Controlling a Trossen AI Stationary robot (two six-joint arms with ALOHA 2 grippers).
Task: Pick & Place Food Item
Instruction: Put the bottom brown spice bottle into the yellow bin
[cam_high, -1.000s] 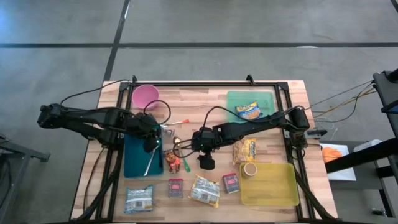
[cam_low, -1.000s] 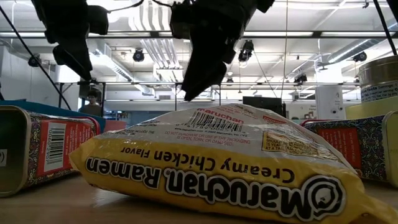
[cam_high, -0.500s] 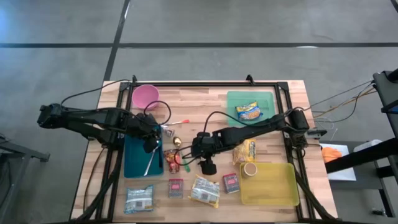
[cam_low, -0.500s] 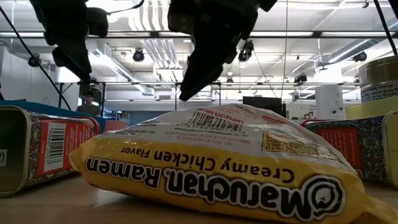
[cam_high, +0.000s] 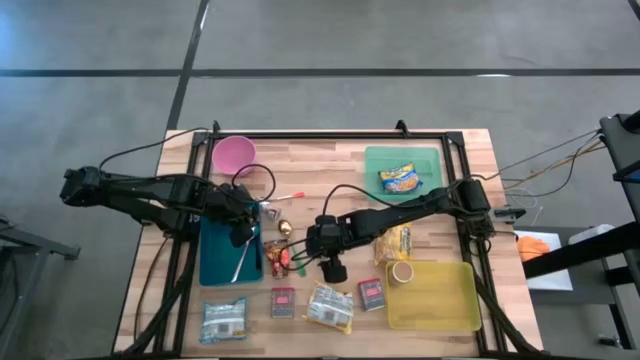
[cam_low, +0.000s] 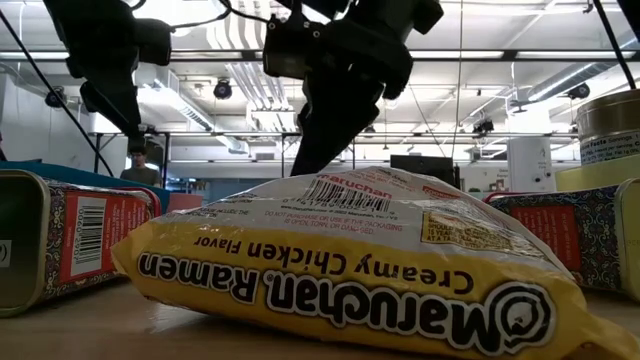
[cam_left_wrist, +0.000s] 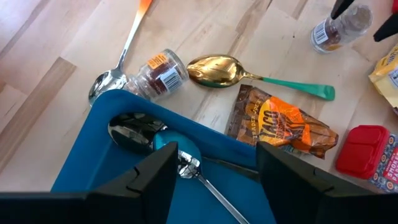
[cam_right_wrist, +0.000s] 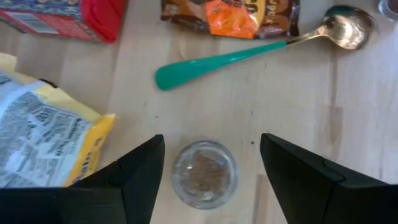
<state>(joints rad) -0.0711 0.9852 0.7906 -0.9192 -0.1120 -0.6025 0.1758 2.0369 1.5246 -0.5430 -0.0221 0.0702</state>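
Note:
A small glass spice jar with brown contents stands upright on the wood, also seen in the left wrist view. My right gripper hangs open just above the jar, one finger on either side, not touching it. Beside the jar lie a gold spoon with a green handle and an orange-brown taco seasoning packet. My left gripper waits open over the blue tray, which holds a metal spoon.
A second small jar lies on its side by the tray's far corner. Ramen packets, red-lidded tins, a yellow tray with a can, a green tray and a pink bowl surround the spot.
My right gripper has sunk toward the upright spice jar, drifting a little toward the table's left and near edges and rolling slightly. Its fingers have stayed open.

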